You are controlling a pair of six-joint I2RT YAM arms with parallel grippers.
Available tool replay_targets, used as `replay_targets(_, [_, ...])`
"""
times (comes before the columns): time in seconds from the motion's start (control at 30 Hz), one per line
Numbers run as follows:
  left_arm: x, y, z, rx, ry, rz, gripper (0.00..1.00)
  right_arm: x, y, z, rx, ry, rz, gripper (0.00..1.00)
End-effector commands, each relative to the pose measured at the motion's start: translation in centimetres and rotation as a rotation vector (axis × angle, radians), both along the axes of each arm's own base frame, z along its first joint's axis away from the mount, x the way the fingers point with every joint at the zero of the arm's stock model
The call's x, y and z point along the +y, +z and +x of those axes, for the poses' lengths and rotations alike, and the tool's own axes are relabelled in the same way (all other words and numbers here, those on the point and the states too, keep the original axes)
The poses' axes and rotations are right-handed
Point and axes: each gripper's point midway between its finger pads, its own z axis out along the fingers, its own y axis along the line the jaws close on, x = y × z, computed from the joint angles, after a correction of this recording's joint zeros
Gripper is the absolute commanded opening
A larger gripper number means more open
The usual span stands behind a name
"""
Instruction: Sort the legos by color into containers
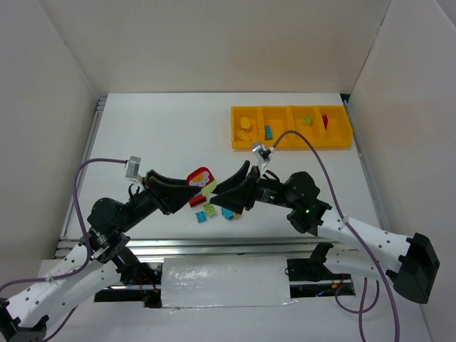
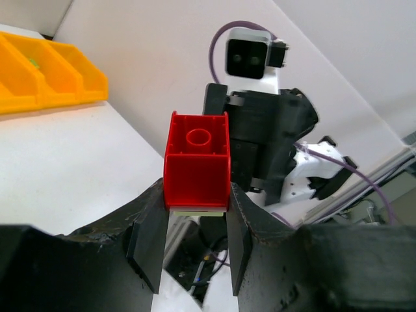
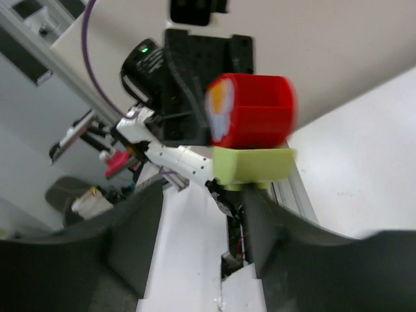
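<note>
My left gripper (image 1: 185,187) is shut on a red lego (image 1: 199,176) with a light green lego (image 1: 208,187) stuck under it, held above the table. In the left wrist view the red lego (image 2: 197,162) sits clamped between my fingertips (image 2: 195,203). My right gripper (image 1: 226,189) is open just right of the pair. In the right wrist view the green lego (image 3: 253,166) lies against my right finger (image 3: 273,214), under the red lego (image 3: 257,112), and the jaws (image 3: 201,195) stand wide apart. The yellow containers tray (image 1: 291,142) lies at the far right.
Loose legos lie below the grippers: red (image 1: 197,202), green-yellow (image 1: 210,210), blue (image 1: 202,218) and cyan (image 1: 228,213). The tray compartments hold a yellow (image 1: 246,125), a blue (image 1: 268,131), a green (image 1: 307,120) and a red lego (image 1: 325,121). White walls enclose the table.
</note>
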Motion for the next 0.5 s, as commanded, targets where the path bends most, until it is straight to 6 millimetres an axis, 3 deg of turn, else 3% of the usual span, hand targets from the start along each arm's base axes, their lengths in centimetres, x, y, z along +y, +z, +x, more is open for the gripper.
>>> replay_targets(0.0, [-0.4, 2.8, -2.4, -0.07, -0.115, -0.067, 0.0, -0.5, 2.6, -0.3, -0.093, 0.002, 0.078, 0.66])
replay_targets(0.1, [-0.3, 3.1, -2.5, -0.075, -0.111, -0.07, 0.0, -0.6, 2.3, 0.4, -0.074, -0.02, 0.067, 0.81])
replay_targets(0.27, [-0.2, 3.4, -2.6, -0.081, -0.115, -0.075, 0.0, -0.6, 2.2, 1.0, -0.06, -0.047, 0.056, 0.82])
replay_targets(0.47, [0.1, 3.7, -2.4, -0.083, -0.09, -0.07, 0.0, -0.7, 1.1, 3.2, 0.004, -0.159, -0.009, 0.79])
